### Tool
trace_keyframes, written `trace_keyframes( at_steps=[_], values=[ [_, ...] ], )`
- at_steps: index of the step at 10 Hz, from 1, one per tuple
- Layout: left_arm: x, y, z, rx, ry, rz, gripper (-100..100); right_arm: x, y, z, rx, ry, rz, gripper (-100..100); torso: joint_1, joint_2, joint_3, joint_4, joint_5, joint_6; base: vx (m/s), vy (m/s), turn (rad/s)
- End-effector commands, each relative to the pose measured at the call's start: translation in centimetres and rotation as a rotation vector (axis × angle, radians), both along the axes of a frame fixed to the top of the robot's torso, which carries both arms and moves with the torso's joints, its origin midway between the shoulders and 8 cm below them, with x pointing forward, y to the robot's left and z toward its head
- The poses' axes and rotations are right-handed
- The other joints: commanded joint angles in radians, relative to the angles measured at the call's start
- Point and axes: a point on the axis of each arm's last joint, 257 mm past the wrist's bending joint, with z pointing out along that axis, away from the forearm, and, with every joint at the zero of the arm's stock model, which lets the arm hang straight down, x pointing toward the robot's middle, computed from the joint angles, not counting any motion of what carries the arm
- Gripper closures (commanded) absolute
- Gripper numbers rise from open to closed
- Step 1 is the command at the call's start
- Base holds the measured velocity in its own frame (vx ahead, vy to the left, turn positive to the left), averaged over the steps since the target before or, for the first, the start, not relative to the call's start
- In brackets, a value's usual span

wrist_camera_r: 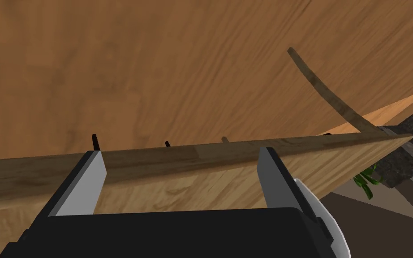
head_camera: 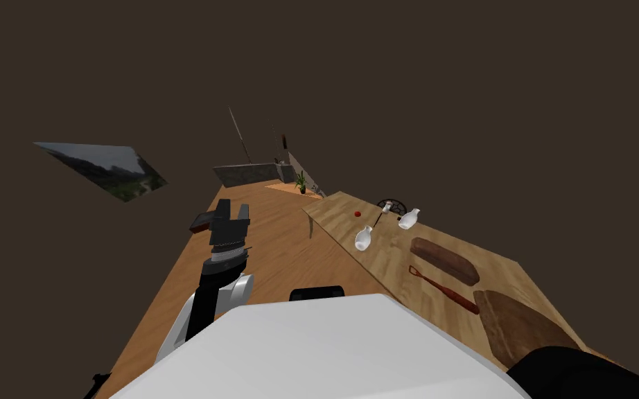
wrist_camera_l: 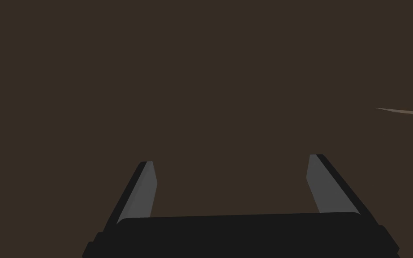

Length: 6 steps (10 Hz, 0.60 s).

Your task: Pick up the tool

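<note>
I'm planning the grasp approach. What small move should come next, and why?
Probably ease the right end effector forward over the table edge toward the reddish tool: it is open, facing that edge, and the tool lies untouched beside the brown board.

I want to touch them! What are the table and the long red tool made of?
The table looks like light, matte wood: grain streaks run along its top. The long red tool looks like dark reddish wood or plastic; its plain colour leaves that open.
</note>
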Motion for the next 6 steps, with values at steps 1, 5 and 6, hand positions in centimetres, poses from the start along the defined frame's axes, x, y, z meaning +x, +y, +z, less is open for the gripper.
trace_keyframes(
  at_steps=[1, 5, 6],
  values=[
    [0.0, 0.0, 0.0, 0.0, 0.0, 0.0, 0, -1.7, -1.7, -0.1, -0.034, 0.048, 0.017, -100, 0.0, 0.0, 0.0, 0.0, 0.0, 0.0, 0.024, 0.009, 0.152],
    [0.0, 0.0, 0.0, 0.0, 0.0, 0.0, 0, -8.3, -6.3, -0.1, -0.142, 0.21, 0.096, -100, -0.002, 0.0, 0.0, 0.0, 0.0, 0.001, 0.023, 0.002, 0.222],
    [0.0, 0.0, 0.0, 0.0, 0.0, 0.0, 0, -11.3, -8.5, 0.3, -0.192, 0.286, 0.139, -100, -0.001, 0.001, 0.0, 0.0, 0.0, 0.001, 0.011, 0.006, 0.276]
  ],
)
